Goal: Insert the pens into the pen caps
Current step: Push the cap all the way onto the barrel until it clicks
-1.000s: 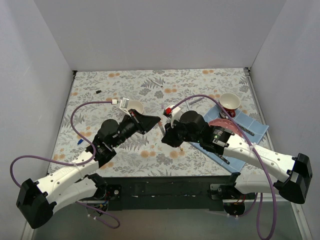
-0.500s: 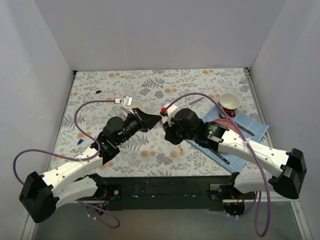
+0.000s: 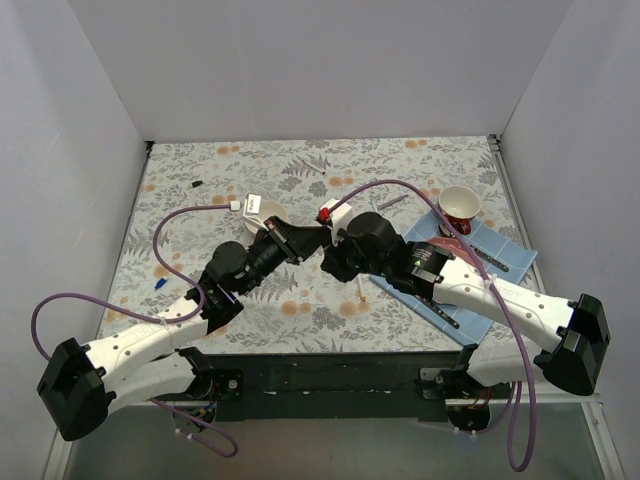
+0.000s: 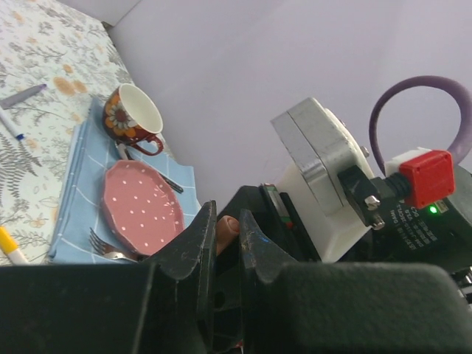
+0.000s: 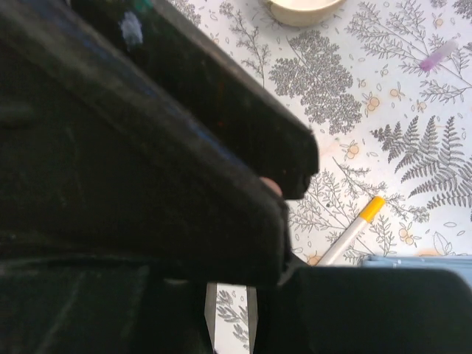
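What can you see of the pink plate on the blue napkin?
The pink plate is many-sided rather than round and matte-looking. It is sprinkled with small white dots, and nothing shows on it. It lies flat on the blue checked napkin. A fork lies beside it, and a floral cup stands just beyond. From above, the right arm hides most of it.

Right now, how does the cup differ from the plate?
The cup is deep, handled, flowered outside, white inside; the plate is flat, many-sided, pink with white dots. The cup stands at the blue mat's far corner; the plate lies mid-mat. Both rest on it.
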Controlling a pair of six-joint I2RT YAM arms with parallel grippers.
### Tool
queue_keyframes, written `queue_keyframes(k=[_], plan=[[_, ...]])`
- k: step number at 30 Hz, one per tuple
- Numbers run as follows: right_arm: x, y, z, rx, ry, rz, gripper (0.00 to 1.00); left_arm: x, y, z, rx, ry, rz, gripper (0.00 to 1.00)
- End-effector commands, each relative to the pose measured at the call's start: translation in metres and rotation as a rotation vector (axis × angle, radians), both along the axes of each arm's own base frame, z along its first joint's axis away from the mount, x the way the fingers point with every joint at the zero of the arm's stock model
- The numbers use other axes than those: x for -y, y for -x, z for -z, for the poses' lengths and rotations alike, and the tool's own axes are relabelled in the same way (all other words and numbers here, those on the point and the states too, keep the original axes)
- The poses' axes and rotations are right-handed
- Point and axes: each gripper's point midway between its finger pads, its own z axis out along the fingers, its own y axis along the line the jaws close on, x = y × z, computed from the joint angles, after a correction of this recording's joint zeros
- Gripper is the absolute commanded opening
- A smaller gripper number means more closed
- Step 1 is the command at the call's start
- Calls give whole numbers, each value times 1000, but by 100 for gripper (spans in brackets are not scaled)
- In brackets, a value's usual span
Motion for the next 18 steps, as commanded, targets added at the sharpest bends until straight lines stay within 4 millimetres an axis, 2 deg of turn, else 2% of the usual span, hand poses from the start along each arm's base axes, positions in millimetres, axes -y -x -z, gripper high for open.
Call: queue_keyframes(k=[1, 4, 7, 10, 11, 12, 13, 14, 15, 16, 18], plan=[[-1, -40, -246, 511, -694, 144, 1, 16, 95, 161, -390, -415, 362, 0], [5, -38, -251, 508, -685, 150, 1, 15, 96, 169, -370, -475, 345, 0], [6, -36, -246, 490, -650, 142, 1, 11, 90, 167, -330, -518, 306, 0], [6, -33, -230, 467, -616, 124, 1, 7, 78, 142, -257, -524, 246, 0], [5, -33, -211, 447, -584, 121, 1, 7, 73, 130, -232, -522, 227, 0], [4, -31, -203, 432, -574, 113, 1, 1, 68, 121, -207, -538, 192, 0], [5, -28, -199, 426, -575, 101, 1, 3, 62, 95, -164, -508, 172, 0], [4, -27, -182, 405, -551, 95, 1, 3, 61, 82, -139, -498, 168, 0], [3, -24, -177, 393, -550, 83, 1, -2, 53, 75, -127, -510, 116, 2], [4, -22, -174, 388, -547, 79, 1, -2, 49, 45, -73, -479, 98, 7], [3, -19, -159, 366, -522, 60, 1, -6, 41, 23, -37, -476, 52, 13]])
